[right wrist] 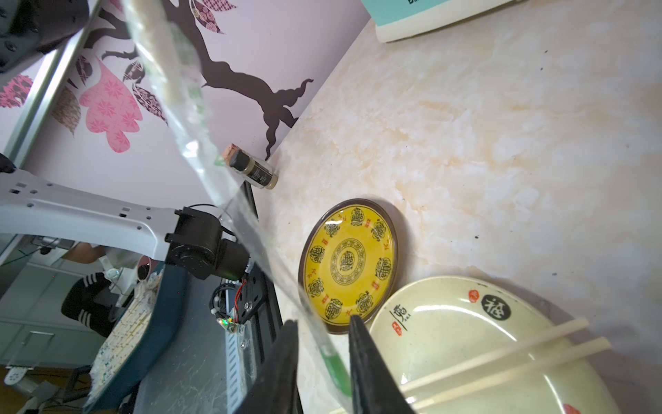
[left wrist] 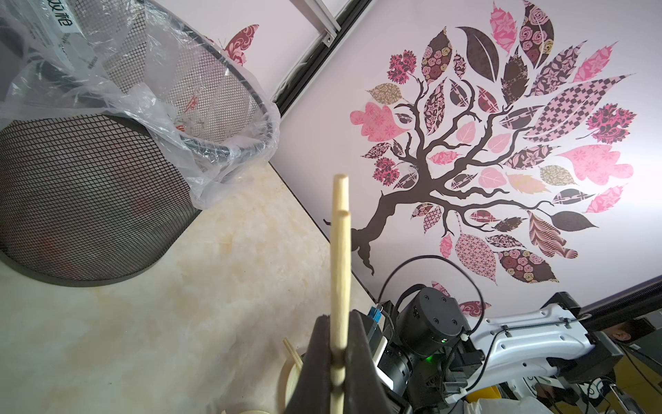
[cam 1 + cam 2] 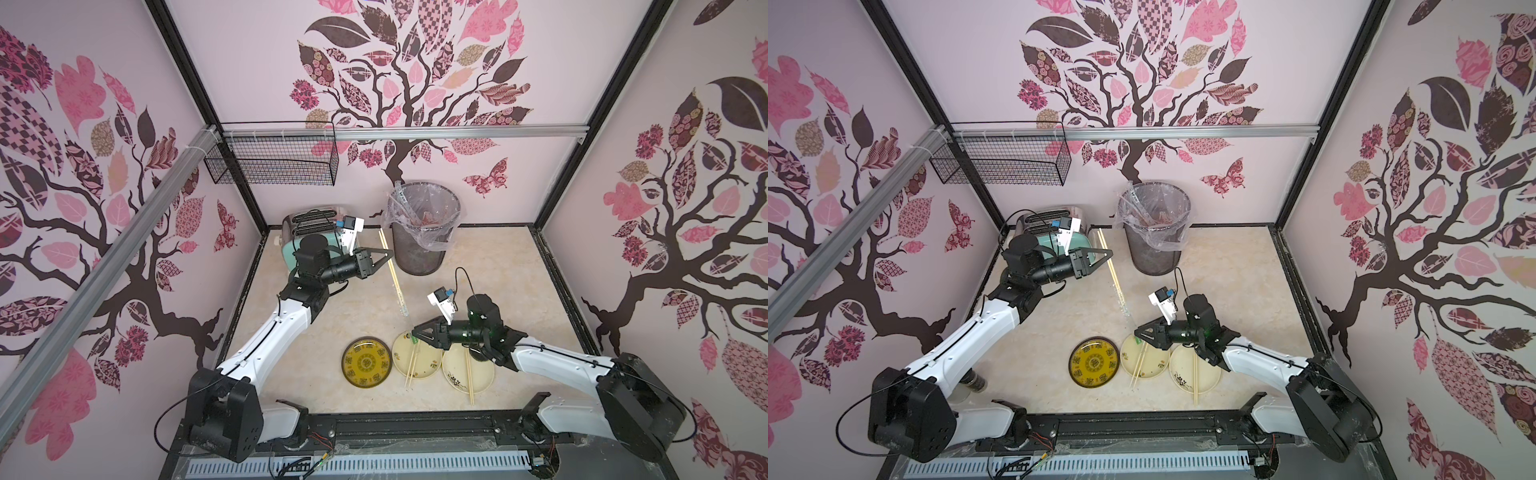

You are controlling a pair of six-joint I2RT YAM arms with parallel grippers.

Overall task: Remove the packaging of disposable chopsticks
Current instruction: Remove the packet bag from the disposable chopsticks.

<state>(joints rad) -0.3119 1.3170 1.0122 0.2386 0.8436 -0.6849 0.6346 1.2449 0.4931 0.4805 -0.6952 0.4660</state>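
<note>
Your bin (image 3: 415, 259) at twelve o'clock holds sleeves (image 3: 405, 201); cream plates (image 3: 428, 368) at six carry chopsticks (image 3: 412, 361). Your left gripper (image 2: 338, 317) clamps another pair (image 2: 340, 251), right gripper (image 1: 322, 322) gapes around its sleeve (image 1: 250, 222)

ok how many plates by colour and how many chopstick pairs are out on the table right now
yellow plate: 1
cream plates: 2
chopstick pairs: 2
total: 5
</note>
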